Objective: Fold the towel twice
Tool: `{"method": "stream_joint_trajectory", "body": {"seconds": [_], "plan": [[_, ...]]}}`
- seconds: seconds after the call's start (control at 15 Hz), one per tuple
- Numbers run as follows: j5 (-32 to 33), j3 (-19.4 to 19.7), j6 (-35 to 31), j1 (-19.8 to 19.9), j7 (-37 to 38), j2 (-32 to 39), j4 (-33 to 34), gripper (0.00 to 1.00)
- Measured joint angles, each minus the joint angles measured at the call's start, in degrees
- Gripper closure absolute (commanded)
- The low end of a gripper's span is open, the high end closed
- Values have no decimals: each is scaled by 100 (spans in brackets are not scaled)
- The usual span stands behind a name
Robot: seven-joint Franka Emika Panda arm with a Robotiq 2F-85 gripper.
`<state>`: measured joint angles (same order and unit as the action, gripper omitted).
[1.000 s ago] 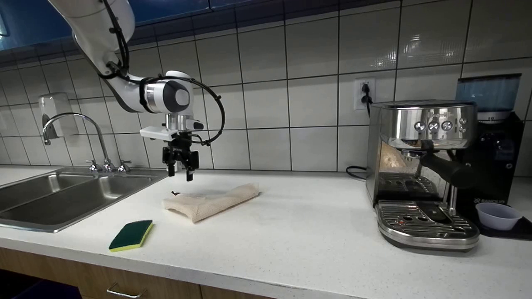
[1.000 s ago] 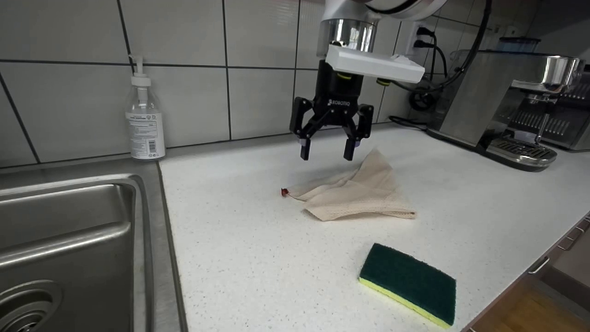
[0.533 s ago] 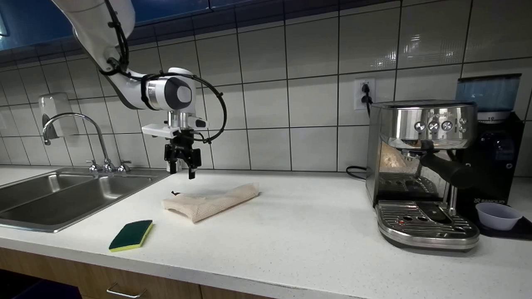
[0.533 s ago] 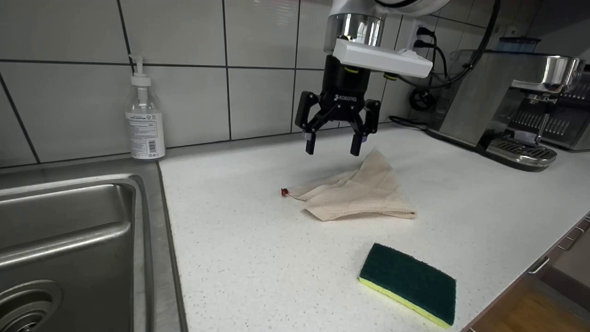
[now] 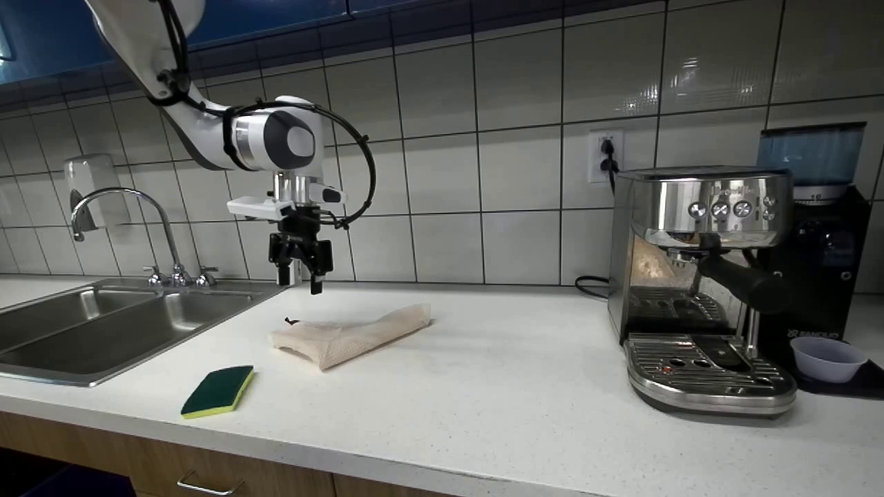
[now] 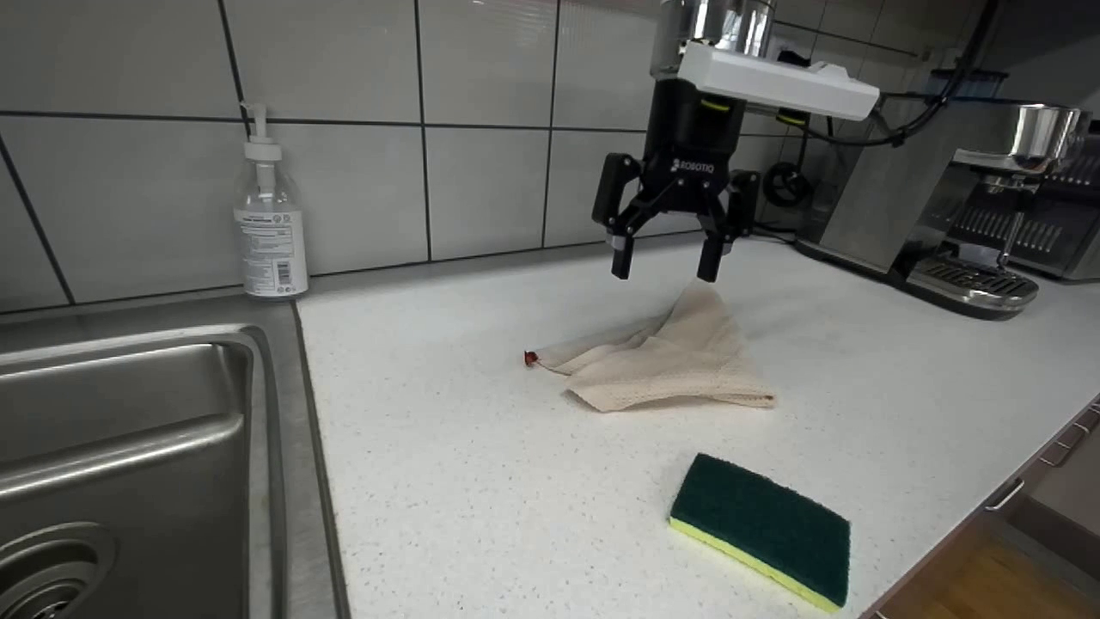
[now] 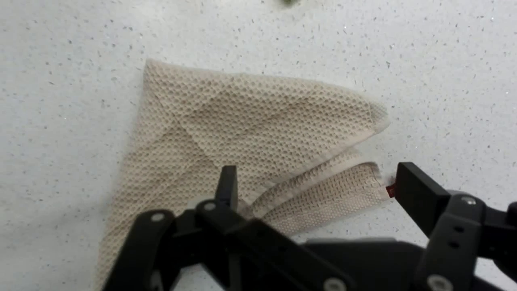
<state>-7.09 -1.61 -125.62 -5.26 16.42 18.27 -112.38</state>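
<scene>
The towel is lying on the white counter, right of the sink in both exterior views, loosely doubled over; in the wrist view its layers are not meeting edge to edge, and a strip of under-layer is showing, running out toward a small red tag. Above it the gripper is hanging in the air, jaws well apart and carrying nothing. I'm judging that a rough first fold is in place and that the step in hand is taking hold for a second. Doing it well is a matter of choosing one free corner, lowering until the fingers are straddling every layer there, closing gently just above the surface, then carrying the edge low across the rest and settling it flat before letting go. Pinching only the top layer is risking undoing the first fold, and lifting high is risking dragging the whole cloth. The sponge is sitting apart on the near side, so folding away from it is looking safer, while the coffee machine is standing well off to the right.
</scene>
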Motion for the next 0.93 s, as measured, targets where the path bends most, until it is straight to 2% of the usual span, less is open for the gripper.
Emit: {"method": "stream_joint_trajectory", "body": {"seconds": [0.93], "plan": [[332,192,-21,152,-287,-1542,-1767,0]]}}
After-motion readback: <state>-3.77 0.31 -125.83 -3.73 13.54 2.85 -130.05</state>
